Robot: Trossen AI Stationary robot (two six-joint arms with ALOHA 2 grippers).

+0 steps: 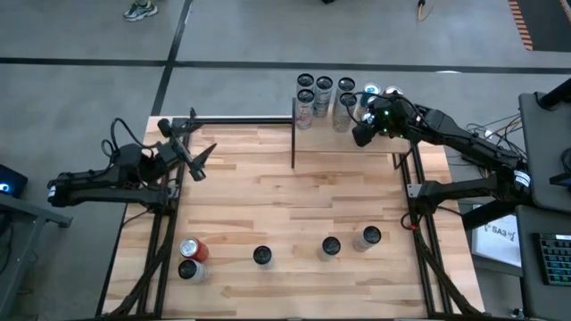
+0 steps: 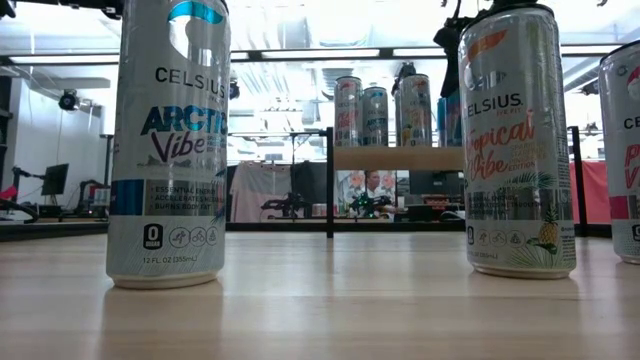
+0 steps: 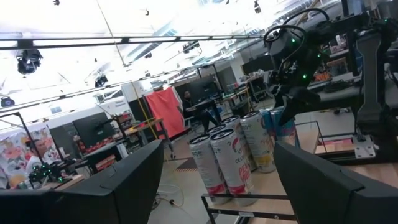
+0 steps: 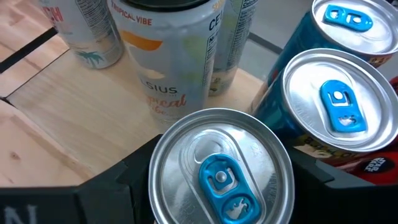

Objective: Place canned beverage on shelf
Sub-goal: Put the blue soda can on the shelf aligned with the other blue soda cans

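Right gripper clamps a silver can with a blue tab, upright on the shelf among other cans. Left gripper hovers open, empty, near the table's far-left corner.

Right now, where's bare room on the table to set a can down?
The middle planks are bare, between the shelf at the far edge and the near row of cans. Crowded: the shelf, packed with cans around the right tool. The left tool hovers over the far left corner.
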